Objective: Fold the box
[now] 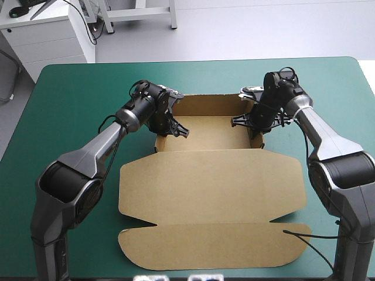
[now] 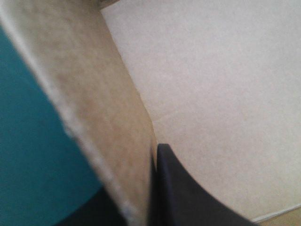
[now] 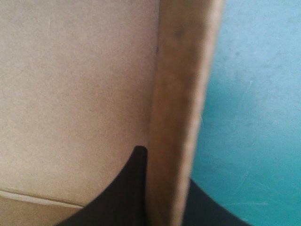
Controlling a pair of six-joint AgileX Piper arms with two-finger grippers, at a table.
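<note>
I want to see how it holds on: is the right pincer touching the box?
Touching. The right wrist view shows the box's raised wall squeezed between the right pincer's black fingers, one on each side.

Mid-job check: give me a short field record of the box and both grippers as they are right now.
box: open tray, side and far walls raised
lid: flat on the teal-green cover, on the robot's side of the tray
left gripper: jaws shut on the left wall, one inside the tray
right gripper: jaws shut on the right wall, one inside the tray
</note>
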